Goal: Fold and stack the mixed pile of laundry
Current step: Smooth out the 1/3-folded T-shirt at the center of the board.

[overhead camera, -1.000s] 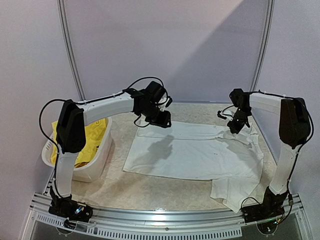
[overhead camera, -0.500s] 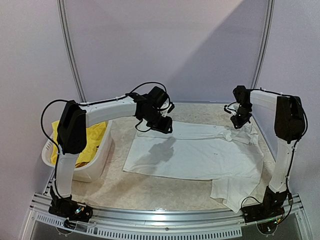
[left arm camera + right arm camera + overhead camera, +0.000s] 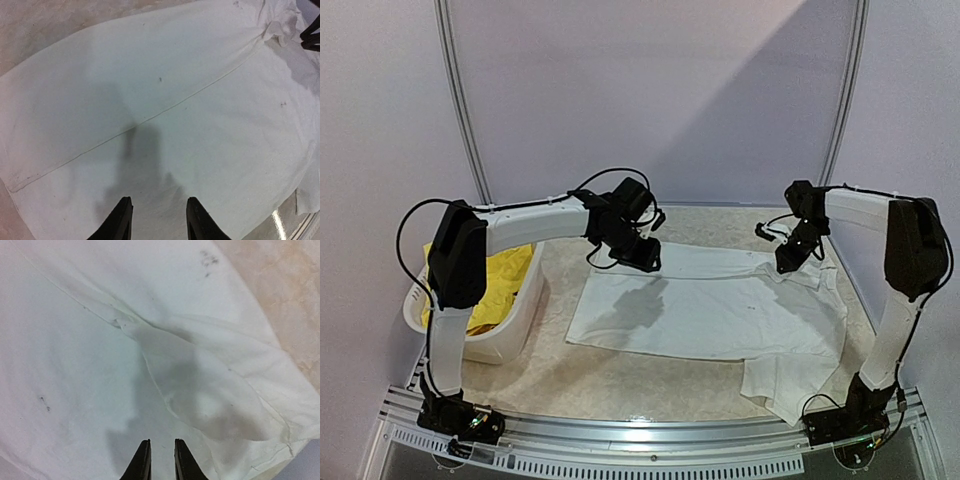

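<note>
A white T-shirt (image 3: 710,310) lies spread flat on the table, with its near right part hanging crumpled toward the front edge. My left gripper (image 3: 642,255) hovers over the shirt's far left edge. In the left wrist view it (image 3: 157,207) is open and empty above the cloth (image 3: 175,100). My right gripper (image 3: 790,258) hovers over the shirt's far right part. In the right wrist view it (image 3: 162,452) has a narrow gap and holds nothing, above a folded-over sleeve (image 3: 210,400). The yellow shorts (image 3: 495,285) lie in the basket. The navy and pink pieces are out of view.
The white slotted basket (image 3: 525,315) stands at the left edge of the table, beside the left arm. The shirt's far edge lies near the back wall (image 3: 650,120). A metal rail (image 3: 650,435) runs along the front edge.
The left gripper shifted slightly down and forward, toward the front edge, over the shirt. The right gripper rose toward the back, then came down and left again. The shirt has not visibly moved.
</note>
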`<action>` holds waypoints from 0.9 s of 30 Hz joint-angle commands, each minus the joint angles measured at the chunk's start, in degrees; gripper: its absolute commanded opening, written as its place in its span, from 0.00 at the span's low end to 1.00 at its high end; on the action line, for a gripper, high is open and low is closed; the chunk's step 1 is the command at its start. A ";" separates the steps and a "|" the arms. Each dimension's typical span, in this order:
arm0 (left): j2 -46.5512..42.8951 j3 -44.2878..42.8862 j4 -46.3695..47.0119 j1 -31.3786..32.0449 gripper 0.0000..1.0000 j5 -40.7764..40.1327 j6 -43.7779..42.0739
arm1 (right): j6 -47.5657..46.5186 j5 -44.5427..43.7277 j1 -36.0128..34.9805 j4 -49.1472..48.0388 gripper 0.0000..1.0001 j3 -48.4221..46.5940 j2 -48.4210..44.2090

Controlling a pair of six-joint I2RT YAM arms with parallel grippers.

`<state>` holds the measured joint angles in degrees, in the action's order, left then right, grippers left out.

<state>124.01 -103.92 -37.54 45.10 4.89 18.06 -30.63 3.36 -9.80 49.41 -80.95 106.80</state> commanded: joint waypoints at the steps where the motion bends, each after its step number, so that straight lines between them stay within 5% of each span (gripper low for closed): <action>1: -3.12 1.32 0.41 0.95 0.37 -0.81 -0.52 | 1.05 1.73 -0.13 0.52 0.18 -0.62 4.36; 27: -2.09 2.40 0.53 0.94 0.36 0.12 -0.09 | 4.62 -6.15 -0.13 -3.87 0.22 -4.47 10.69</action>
<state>123.02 -102.56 -37.17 45.12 4.71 18.04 -27.24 -0.75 -9.80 47.03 -83.22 116.60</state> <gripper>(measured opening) 0.364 0.239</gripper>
